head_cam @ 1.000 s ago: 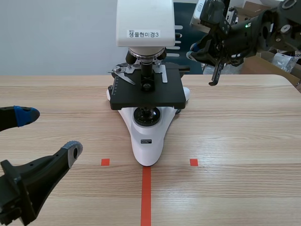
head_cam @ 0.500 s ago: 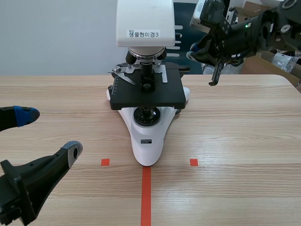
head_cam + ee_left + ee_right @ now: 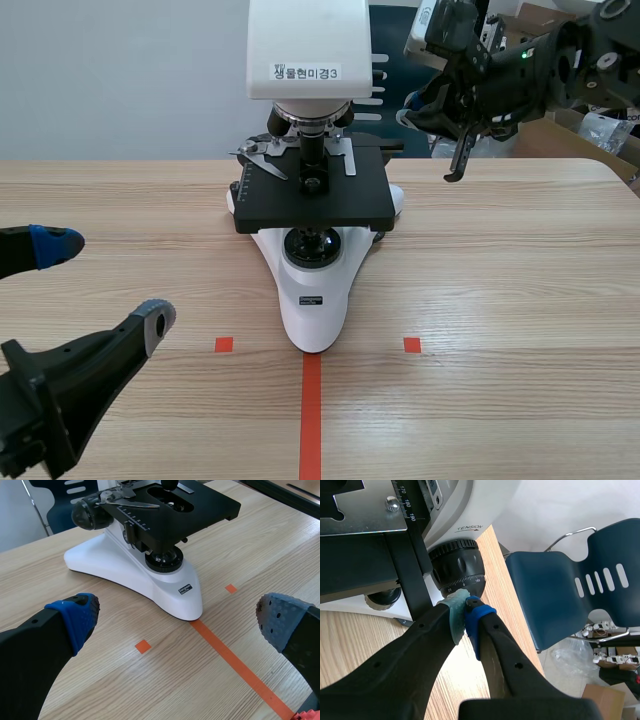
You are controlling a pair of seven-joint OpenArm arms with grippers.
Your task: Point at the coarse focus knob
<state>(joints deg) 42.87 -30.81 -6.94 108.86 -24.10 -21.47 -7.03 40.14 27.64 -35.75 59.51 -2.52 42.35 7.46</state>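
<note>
A white microscope (image 3: 310, 290) with a black stage (image 3: 312, 198) stands mid-table. In the right wrist view its black ribbed focus knob (image 3: 458, 569) sits on the side of the body, under the word TENSION. My right gripper (image 3: 466, 609) is shut with nothing held, and its pad tips hang clear of the knob. In the scene view that gripper (image 3: 410, 108) hangs high behind the stage's right side. My left gripper (image 3: 108, 280) stands open at the near left, well short of the microscope (image 3: 145, 570). Its fingers (image 3: 75, 617) are spread wide with nothing between them.
A blue chair (image 3: 570, 580) stands beyond the table's far edge, close to the right arm. Cardboard boxes (image 3: 545, 135) and clutter lie behind it. A second black knob (image 3: 87, 514) shows on the microscope's other side.
</note>
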